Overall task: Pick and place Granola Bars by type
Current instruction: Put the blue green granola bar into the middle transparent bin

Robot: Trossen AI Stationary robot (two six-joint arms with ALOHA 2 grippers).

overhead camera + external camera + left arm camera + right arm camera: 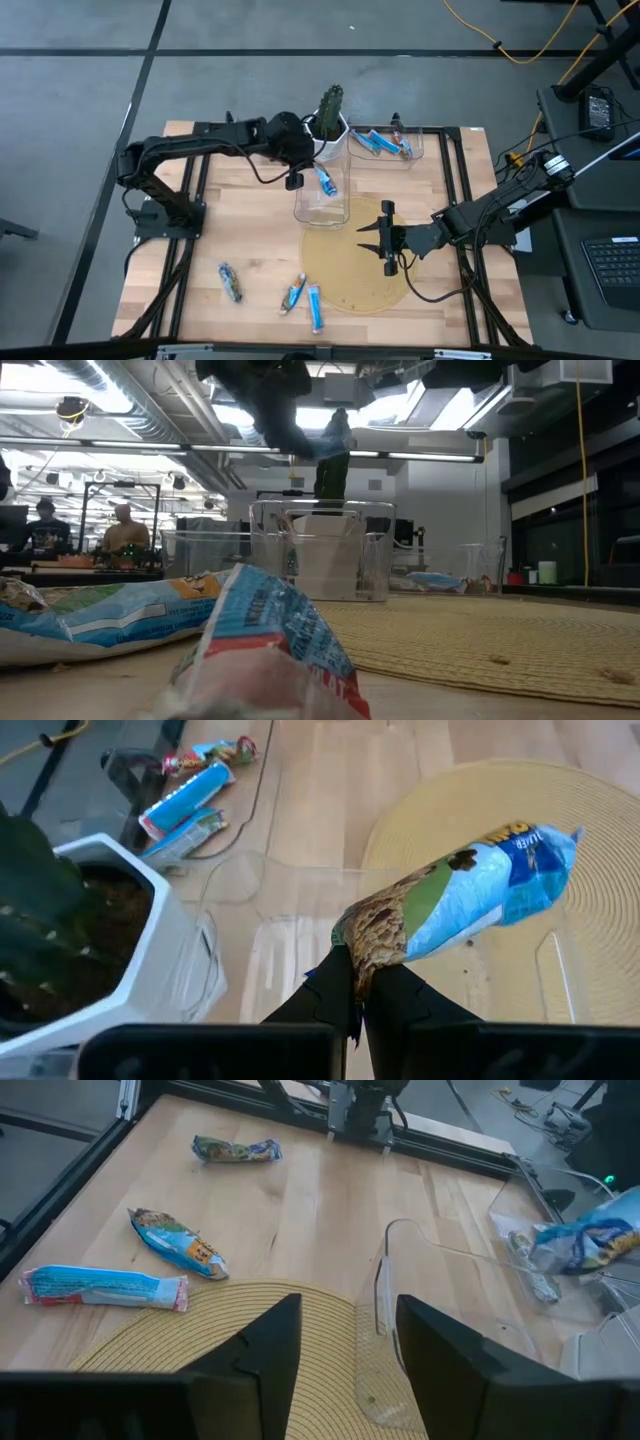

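My left gripper (358, 982) hangs over a clear bin (320, 205) near the table's middle, shut on a blue granola bar (470, 890) with a green-brown end. My right gripper (345, 1365) stands open over the round woven mat (345, 270), with nothing between its fingers. Three more bars lie flat on the wood near the front edge: a greenish one (230, 282) and two blue ones (293, 295) (315, 307). A second clear bin (385, 145) at the far edge holds several bars. My left gripper pinches the bar's green-brown end (362, 952) between its two fingers. The fingers slant down from the table's far left. The rest of the bar sticks out beyond the fingertips, lengthwise and tilted, lifted clear above the bin's opening (320, 510).
A white pot with a cactus (331, 128) stands just behind the near bin, close to my left arm. Black frame rails run along the table's left and right sides. Bare wood shows at the near left and near right.
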